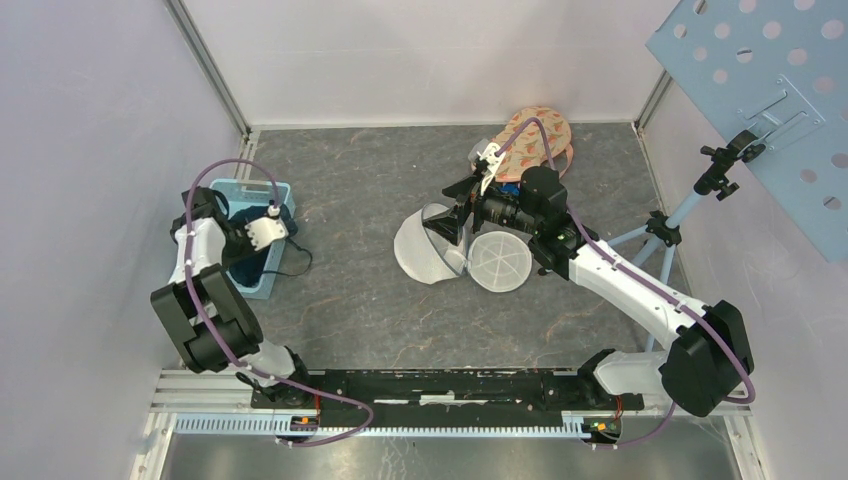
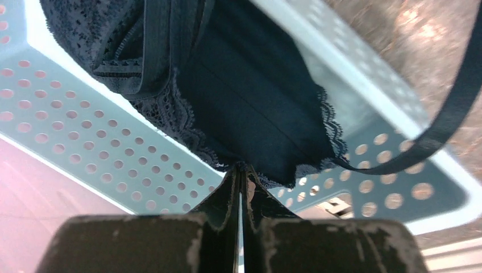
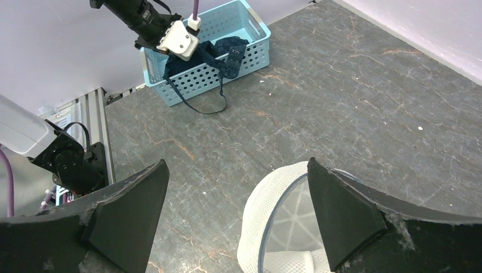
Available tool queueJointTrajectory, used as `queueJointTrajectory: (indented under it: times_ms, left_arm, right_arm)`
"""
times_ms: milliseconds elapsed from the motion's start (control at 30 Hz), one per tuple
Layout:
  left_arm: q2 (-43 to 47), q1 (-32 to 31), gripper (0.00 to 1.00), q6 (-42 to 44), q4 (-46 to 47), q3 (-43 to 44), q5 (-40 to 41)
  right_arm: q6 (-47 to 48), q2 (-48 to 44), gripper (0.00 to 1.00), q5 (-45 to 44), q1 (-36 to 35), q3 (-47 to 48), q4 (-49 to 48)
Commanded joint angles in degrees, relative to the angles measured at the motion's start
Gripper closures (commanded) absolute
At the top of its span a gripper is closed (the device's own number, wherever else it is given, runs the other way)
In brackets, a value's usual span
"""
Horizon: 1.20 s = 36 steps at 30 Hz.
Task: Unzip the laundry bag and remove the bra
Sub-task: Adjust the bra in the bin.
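The dark navy lace bra (image 2: pixel 250 96) hangs into the light blue perforated basket (image 2: pixel 85 125) at the table's left. One of its straps (image 3: pixel 219 102) trails over the basket wall (image 3: pixel 250 34) onto the tabletop. My left gripper (image 2: pixel 243 168) is over the basket (image 1: pixel 245 185), shut, with the bra's lace edge bunched at its tips. The white mesh laundry bag (image 1: pixel 430 245) lies gaping at the table's middle, its round lid (image 1: pixel 498 262) beside it. My right gripper (image 3: pixel 236 165) hovers open just above the bag (image 3: pixel 284 216), holding nothing.
An orange patterned cloth (image 1: pixel 540 135) lies at the back behind the right arm. A blue tripod stand (image 1: pixel 690 200) and a perforated blue board (image 1: pixel 760 90) stand at the right. White walls enclose the table on three sides.
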<state>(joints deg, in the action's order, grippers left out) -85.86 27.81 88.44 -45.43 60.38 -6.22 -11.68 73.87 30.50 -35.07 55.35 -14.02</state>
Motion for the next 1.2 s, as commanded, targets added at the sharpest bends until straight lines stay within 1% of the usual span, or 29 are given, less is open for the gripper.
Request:
queueJointTrajectory:
  times_ms: [0, 133, 200, 333, 400, 567, 700, 900, 967, 1033, 1067, 1100, 1167]
  left_arm:
    - [-1.3, 2.6, 0.98, 11.3, 6.6, -1.3, -1.8]
    - [-1.7, 4.3, 0.98, 17.9, 9.5, -3.8, -3.0]
    - [-1.7, 4.9, 0.98, 19.3, 9.9, -3.9, -4.9]
    - [-1.2, 5.0, 0.98, 15.2, 8.3, 0.2, -8.9]
    - [-0.4, 5.0, 0.98, 13.6, 9.7, 1.1, -9.3]
    - [3.6, 4.9, 0.98, 12.7, 22.0, -3.2, -7.5]
    - [5.8, 5.0, 0.98, 16.0, 33.0, -9.4, -4.8]
    - [4.9, 4.9, 0.98, 20.0, 46.9, -14.7, -2.5]
    - [4.1, 5.3, 0.98, 22.6, 53.5, -16.9, -2.7]
    - [3.7, 5.5, 0.98, 24.3, 57.7, -18.9, -3.7]
    - [3.9, 5.6, 0.98, 24.4, 57.7, -19.3, -4.2]
    - [4.4, 5.6, 0.98, 24.3, 55.8, -19.1, -4.8]
    - [6.3, 5.6, 0.98, 23.3, 47.8, -17.7, -5.7]
  right_arm:
    - [0.9, -1.7, 0.02, 0.3, 0.3, -0.4, -0.4]
    - [0.9, -1.6, 0.02, 0.3, 0.4, -0.4, -0.4]
    - [0.8, -1.6, 0.02, 0.3, 0.4, -0.3, -0.3]
    - [1.1, -1.7, 0.02, 0.2, 0.4, -0.2, -0.1]
    - [1.1, -1.6, 0.02, 0.1, 0.4, -0.3, -0.2]
    - [0.4, -1.5, 0.02, 0.4, 0.4, -0.5, -0.8]
    - [0.2, -1.7, 0.02, 0.9, 0.4, -0.7, -1.0]
    - [0.6, -2.1, 0.02, 1.0, 0.4, -0.7, -0.4]
    - [0.8, -2.1, 0.02, 1.1, 0.4, -0.4, 0.0]
    - [0.8, -2.1, 0.02, 1.0, 0.4, -0.1, 0.2]
    - [1.0, -2.2, 0.02, 1.0, 0.4, -0.1, 0.4]
    - [1.0, -2.3, 0.02, 1.0, 0.4, -0.1, 0.4]
    - [1.1, -2.5, 0.02, 0.8, 0.4, -0.1, 0.8]
